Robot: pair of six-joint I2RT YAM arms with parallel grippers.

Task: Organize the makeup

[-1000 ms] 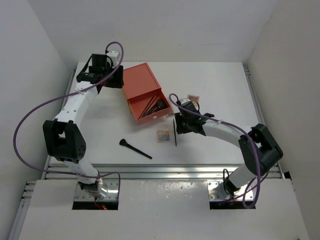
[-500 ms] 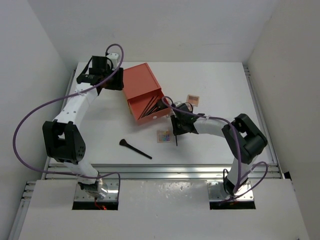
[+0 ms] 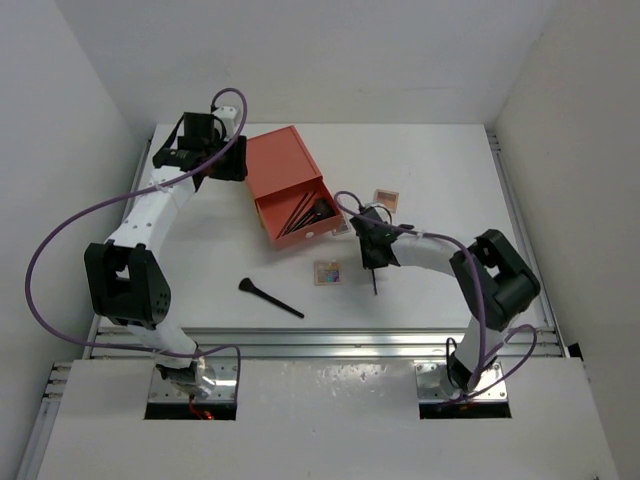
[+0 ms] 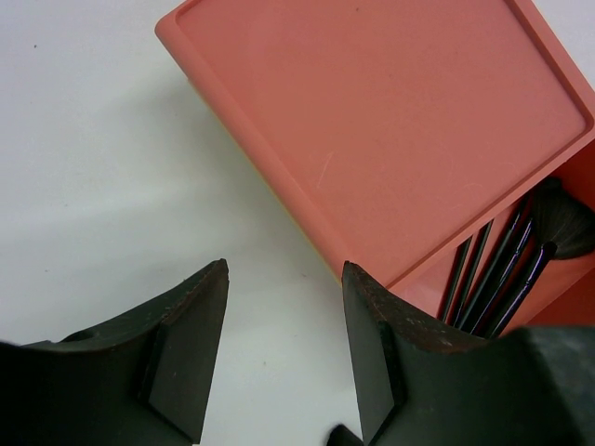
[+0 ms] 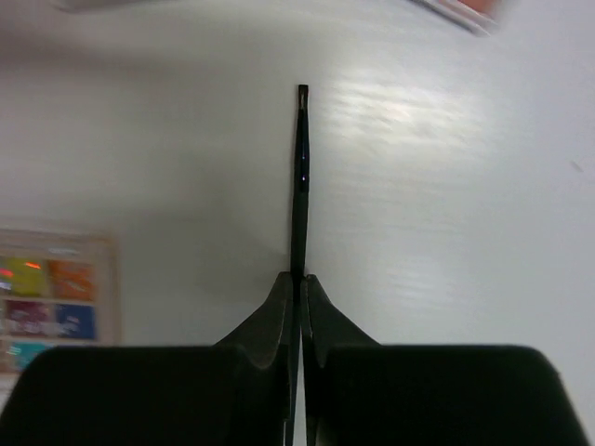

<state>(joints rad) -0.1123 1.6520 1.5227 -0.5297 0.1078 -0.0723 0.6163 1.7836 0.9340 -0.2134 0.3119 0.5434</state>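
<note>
My right gripper [image 3: 372, 254] is shut on a thin dark stick [image 3: 374, 278], [image 5: 300, 177] and holds it just over the table, right of the mixed-colour palette [image 3: 327, 272], [image 5: 46, 297]. My left gripper [image 3: 236, 165], [image 4: 284, 279] is open and empty over bare table at the left edge of the orange box [image 3: 285, 180], [image 4: 390, 121]. Several black brushes [image 3: 305, 212], [image 4: 507, 274] lie in the box's open compartment. A black brush [image 3: 270, 298] lies on the table near the front. A pink palette [image 3: 386, 197] lies right of the box.
The metal rail [image 3: 330, 345] runs along the table's near edge. White walls close in the table on the left, the right and the back.
My right gripper has shifted right, away from the box and the mixed-colour palette, carrying the thin stick. The left arm has not moved.
</note>
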